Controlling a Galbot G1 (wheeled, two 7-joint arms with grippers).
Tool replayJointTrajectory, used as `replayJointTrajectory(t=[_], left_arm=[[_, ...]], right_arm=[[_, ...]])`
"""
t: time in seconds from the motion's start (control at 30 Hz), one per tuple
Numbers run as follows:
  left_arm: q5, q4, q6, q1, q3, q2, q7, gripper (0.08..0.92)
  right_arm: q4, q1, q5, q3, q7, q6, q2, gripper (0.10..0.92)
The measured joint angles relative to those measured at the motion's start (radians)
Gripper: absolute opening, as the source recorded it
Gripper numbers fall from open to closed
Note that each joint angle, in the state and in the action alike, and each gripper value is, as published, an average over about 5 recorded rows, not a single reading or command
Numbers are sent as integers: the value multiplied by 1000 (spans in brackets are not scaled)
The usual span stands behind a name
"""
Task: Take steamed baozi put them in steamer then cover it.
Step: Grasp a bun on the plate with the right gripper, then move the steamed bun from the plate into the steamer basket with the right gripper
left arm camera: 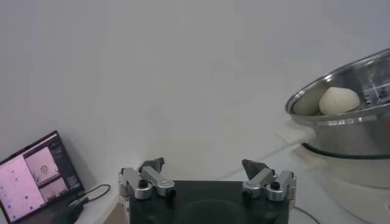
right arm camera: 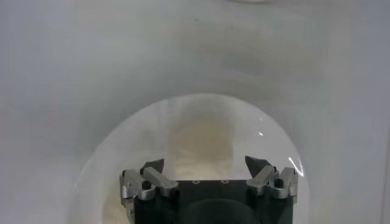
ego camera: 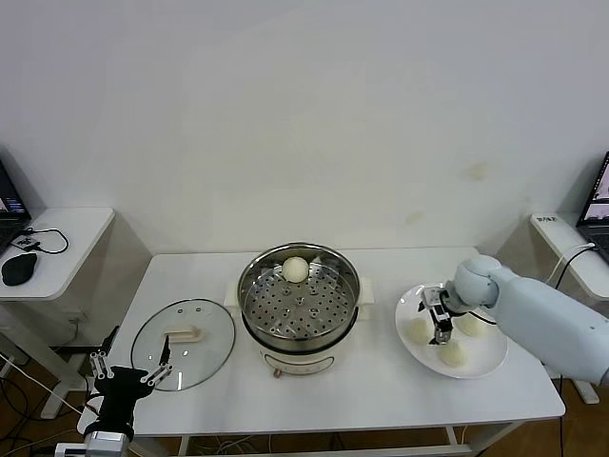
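Observation:
The steel steamer (ego camera: 298,305) stands mid-table with one baozi (ego camera: 296,269) on the far side of its perforated tray. Three more baozi (ego camera: 419,329) (ego camera: 470,324) (ego camera: 454,354) lie on a white plate (ego camera: 487,350) to the right. My right gripper (ego camera: 440,319) hangs low over that plate, open, among the buns. In its wrist view a pale baozi (right arm camera: 201,143) lies between and beyond the spread fingertips of the right gripper (right arm camera: 205,165), which are not closed on it. The glass cover (ego camera: 183,343) lies flat on the table to the left. My left gripper (ego camera: 131,367) waits open by the front left corner.
A side table at the left carries a mouse (ego camera: 17,269) and a laptop (left arm camera: 36,179). Another side table stands at the right (ego camera: 561,233). From the left wrist view the steamer (left arm camera: 347,122) and its baozi (left arm camera: 339,100) show beyond the open left gripper (left arm camera: 205,167).

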Motion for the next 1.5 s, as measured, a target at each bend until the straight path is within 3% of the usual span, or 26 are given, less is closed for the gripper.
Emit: replayJointTrajectory(t=[0.37,0.57,1.17,1.5], left_arm=[[2,-1,0,5,-3,-6,0,823],[2,-2,0,6,-3,-7,0,823],[-2,-21,-2,-1,10,6,0,823],[-1,-36,0,-6,22,11,3,823]], right_arm=[[-42,-14,-29,16,-19,-5,37,662],[-39,-3,-26,13,-38,-10,30,618],[100,231,115,-90,-99,-53,-103,613],[179,515,273,-243,-93,-89,-82,619]])
